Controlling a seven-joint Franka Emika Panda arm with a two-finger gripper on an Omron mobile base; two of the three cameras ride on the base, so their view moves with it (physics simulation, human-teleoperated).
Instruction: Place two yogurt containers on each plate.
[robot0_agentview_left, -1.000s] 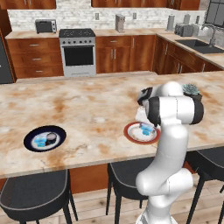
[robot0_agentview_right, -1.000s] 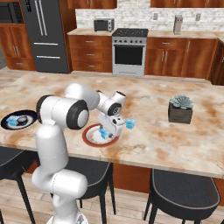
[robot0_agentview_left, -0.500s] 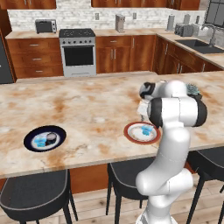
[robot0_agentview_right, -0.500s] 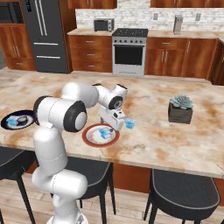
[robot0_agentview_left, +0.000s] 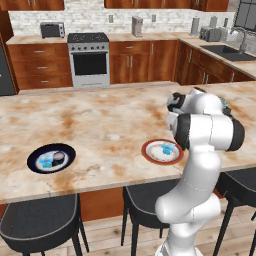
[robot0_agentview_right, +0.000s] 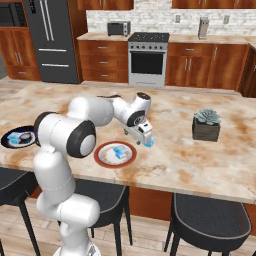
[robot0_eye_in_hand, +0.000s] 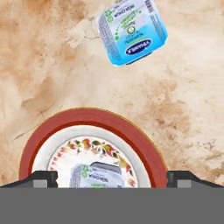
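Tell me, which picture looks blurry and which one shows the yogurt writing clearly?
Hand view: sharp, the label on the loose yogurt cup reads clearly, no glare. Left base view: softer, the cup on the red plate is only a pale blue smudge. Right base view: soft too, faint shadows under the succulent pot.

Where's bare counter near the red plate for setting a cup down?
Open marble lies between the red plate and the black plate, and across the far half of the island. Right of the loose yogurt cup, bare counter runs to the potted plant. It is crowded just beyond the red plate, where the open claw hangs over a loose yogurt cup.
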